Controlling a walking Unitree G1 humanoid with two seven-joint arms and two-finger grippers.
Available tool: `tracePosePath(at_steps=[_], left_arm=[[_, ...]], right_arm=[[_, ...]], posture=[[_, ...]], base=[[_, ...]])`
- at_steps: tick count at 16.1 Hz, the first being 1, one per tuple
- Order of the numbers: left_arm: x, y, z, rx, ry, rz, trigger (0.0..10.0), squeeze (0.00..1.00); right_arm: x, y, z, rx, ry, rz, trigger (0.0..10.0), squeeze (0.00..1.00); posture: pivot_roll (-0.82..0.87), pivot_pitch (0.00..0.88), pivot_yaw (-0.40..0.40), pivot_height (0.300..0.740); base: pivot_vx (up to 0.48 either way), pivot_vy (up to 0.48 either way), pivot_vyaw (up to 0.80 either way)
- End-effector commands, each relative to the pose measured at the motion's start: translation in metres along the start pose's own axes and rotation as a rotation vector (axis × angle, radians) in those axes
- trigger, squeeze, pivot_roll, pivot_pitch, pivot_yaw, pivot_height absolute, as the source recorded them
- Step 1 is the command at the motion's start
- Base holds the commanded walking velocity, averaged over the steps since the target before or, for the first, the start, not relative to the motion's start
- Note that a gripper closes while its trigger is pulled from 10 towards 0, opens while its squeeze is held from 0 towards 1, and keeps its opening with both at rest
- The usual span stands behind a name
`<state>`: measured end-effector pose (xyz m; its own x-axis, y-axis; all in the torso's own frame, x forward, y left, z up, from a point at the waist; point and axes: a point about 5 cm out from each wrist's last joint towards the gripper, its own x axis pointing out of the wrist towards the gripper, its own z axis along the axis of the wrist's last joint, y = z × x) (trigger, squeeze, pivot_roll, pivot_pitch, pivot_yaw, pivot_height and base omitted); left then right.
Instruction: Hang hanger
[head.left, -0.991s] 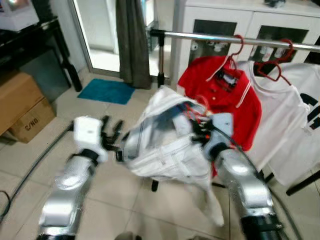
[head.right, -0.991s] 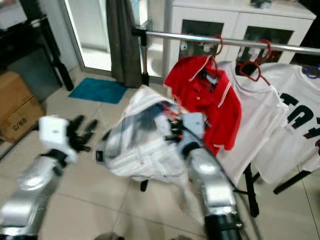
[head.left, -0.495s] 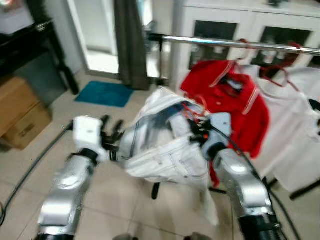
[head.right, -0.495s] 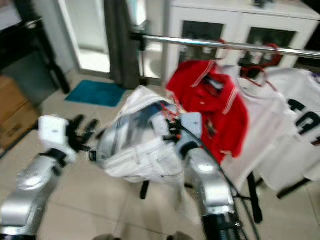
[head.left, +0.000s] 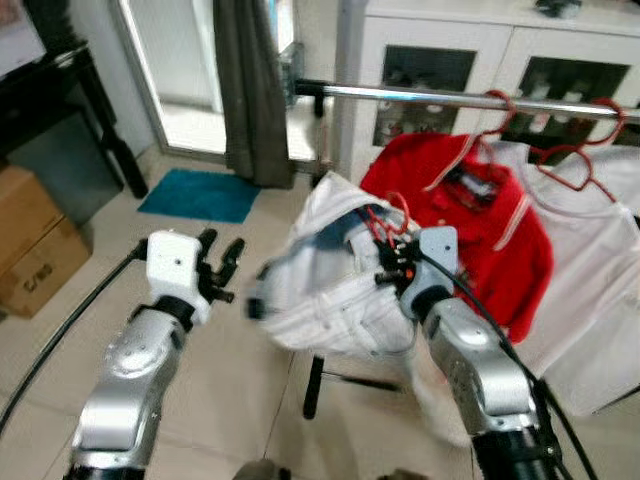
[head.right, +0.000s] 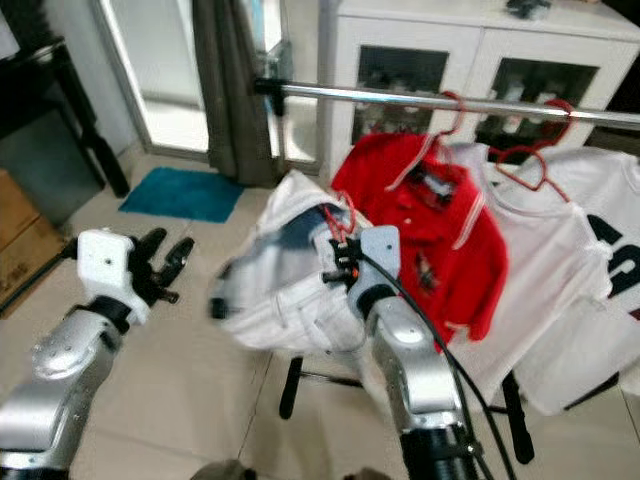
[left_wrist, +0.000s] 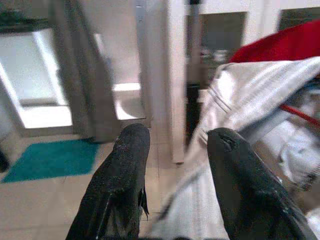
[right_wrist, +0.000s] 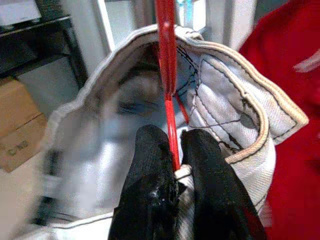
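The right gripper pinches the red hanger carrying a white garment, held below the metal rail. The left gripper hovers beside it, fingers spread. Beyond hangs a red polo shirt.

Mid-frame, the hanger sits pinched between the right gripper fingers, its garment draped below and left of the wrist. At lower left the left gripper hangs apart, just beside the cloth. Across the top runs the rail, with the polo shirt and T-shirt hung at right. The mat lies upper left on the floor, the box at far left.
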<state>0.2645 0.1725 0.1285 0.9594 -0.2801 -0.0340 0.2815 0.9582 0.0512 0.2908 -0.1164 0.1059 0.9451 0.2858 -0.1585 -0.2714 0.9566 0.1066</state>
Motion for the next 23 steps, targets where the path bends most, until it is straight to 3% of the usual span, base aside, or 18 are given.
tracePosePath(at_steps=[1,12,19,23], left_arm=[[-0.001,0.003,0.002,0.021,-0.004,0.000,10.0,0.00],[-0.001,0.001,0.001,0.041,0.007,-0.024,10.0,0.00],[-0.008,-0.008,-0.011,0.104,0.079,-0.148,10.0,0.00],[-0.010,-0.008,-0.011,0.112,0.081,-0.165,10.0,0.00]], right_arm=[[0.002,0.002,0.017,-0.009,-0.084,0.005,10.0,0.00],[0.002,-0.008,0.028,-0.030,-0.147,-0.093,10.0,0.00],[-0.005,-0.036,0.032,-0.056,-0.200,-0.287,10.0,0.00],[-0.010,-0.035,0.033,-0.026,-0.219,-0.260,10.0,0.00]], posture=[[0.04,0.000,0.012,0.705],[0.04,0.000,0.018,0.705],[0.04,0.000,0.011,0.705],[0.03,0.000,0.012,0.705]], base=[[0.360,0.000,0.00],[0.363,0.000,0.00],[0.363,0.000,0.00],[0.347,0.000,0.00]])
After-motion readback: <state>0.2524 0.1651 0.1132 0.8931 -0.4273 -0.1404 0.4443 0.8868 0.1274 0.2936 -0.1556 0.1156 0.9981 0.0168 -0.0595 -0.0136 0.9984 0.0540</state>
